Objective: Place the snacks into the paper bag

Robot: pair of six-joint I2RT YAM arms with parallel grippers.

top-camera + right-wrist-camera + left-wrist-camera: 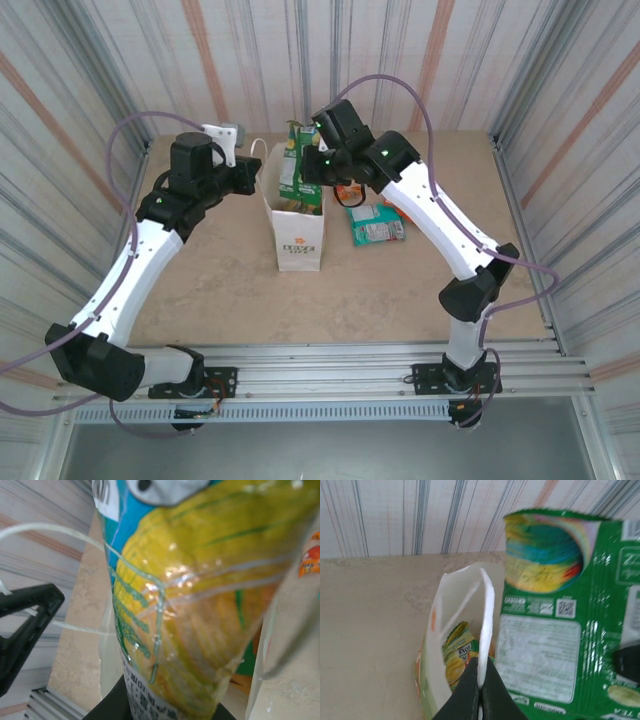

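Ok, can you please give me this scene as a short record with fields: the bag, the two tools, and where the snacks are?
paper bag: upright, mouth open
left tool: shut on the bag's rim
right tool: shut on a green packet, held upright at the bag's mouth
inside the bag: a green-yellow packet
on the table: a teal packet and an orange packet, to the right of the bag
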